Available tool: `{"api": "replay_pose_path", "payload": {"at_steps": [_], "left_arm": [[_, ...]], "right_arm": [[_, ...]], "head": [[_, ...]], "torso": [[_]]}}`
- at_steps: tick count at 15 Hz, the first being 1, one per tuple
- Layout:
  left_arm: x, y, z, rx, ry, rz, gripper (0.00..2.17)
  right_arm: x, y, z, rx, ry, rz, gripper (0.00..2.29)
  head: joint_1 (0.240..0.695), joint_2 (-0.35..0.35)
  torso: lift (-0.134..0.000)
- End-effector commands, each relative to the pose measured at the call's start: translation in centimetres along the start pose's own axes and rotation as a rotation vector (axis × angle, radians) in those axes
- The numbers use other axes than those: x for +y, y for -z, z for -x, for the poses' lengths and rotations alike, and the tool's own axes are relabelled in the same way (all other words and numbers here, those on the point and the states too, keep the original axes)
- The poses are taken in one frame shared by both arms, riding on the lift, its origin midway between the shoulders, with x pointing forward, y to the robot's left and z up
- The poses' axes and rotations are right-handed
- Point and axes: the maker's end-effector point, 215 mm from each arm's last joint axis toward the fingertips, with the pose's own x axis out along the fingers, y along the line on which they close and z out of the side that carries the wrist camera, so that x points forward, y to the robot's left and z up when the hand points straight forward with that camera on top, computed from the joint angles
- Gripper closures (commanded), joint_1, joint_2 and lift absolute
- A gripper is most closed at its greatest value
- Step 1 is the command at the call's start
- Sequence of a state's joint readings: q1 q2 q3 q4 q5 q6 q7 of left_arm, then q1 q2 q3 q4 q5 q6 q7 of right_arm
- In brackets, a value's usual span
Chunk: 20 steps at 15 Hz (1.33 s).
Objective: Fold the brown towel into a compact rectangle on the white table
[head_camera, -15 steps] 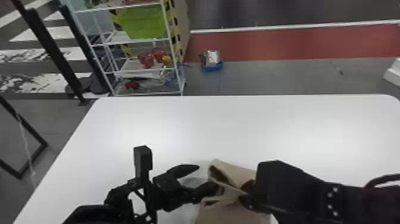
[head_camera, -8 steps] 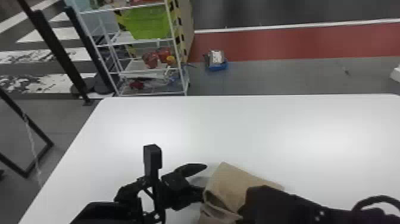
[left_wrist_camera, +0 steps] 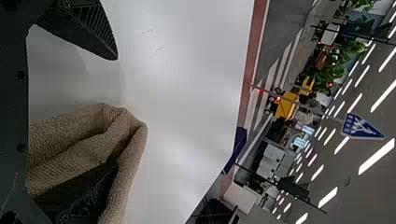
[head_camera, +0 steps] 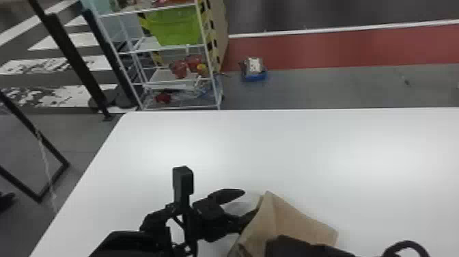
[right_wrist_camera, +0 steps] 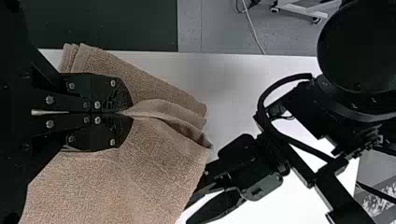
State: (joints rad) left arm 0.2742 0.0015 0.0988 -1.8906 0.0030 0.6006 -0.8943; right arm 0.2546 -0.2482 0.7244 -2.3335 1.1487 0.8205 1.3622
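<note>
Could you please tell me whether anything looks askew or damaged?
The towel looks askew, its layers bunched and uneven around where the right gripper pinches it, but that seems ordinary mid-fold; I see no spill or damage.

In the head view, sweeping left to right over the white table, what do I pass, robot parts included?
Black left forearm → upright black block → black two-fingered left gripper → folded brown cloth towel → curved black cable.

Workshop-like space, storage rack
</note>
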Motion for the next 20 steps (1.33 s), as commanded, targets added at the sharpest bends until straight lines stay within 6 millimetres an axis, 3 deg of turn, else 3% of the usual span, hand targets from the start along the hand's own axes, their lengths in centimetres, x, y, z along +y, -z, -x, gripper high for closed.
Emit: {"api": "replay_pose_path", "payload": {"at_steps": [1,5,11,14,15,17,20], "left_arm": [[-0.1,0.1,-0.2,0.000,0.003,0.006,0.08],[-0.1,0.2,-0.3,0.002,0.005,0.008,0.08],[-0.5,0.3,-0.6,0.004,0.014,0.006,0.08],[-0.6,0.3,-0.7,0.004,0.017,0.006,0.08],[-0.6,0.3,-0.7,0.004,0.017,0.006,0.08],[-0.6,0.3,-0.7,0.004,0.017,0.006,0.08],[-0.5,0.3,-0.6,0.004,0.015,0.006,0.08]], "right_arm": [[0.7,0.3,-1.2,0.016,-0.030,-0.013,1.54],[0.3,-0.5,-1.4,0.002,-0.031,-0.014,1.54],[1.5,-1.2,-2.6,-0.003,-0.067,-0.018,1.50],[1.9,-1.4,-2.9,-0.005,-0.078,-0.031,0.97],[1.9,-1.4,-2.8,-0.006,-0.078,-0.034,0.56],[1.9,-1.5,-2.8,-0.011,-0.080,-0.043,0.14],[1.9,-2.4,-2.2,-0.051,-0.090,-0.081,0.10]], "head": [[0.695,0.211],[0.695,0.222],[0.695,0.232],[0.695,0.243],[0.695,0.248],[0.695,0.250],[0.695,0.254]], "torso": [[-0.123],[-0.123],[-0.123],[-0.123],[-0.123],[-0.123],[-0.123]]}}
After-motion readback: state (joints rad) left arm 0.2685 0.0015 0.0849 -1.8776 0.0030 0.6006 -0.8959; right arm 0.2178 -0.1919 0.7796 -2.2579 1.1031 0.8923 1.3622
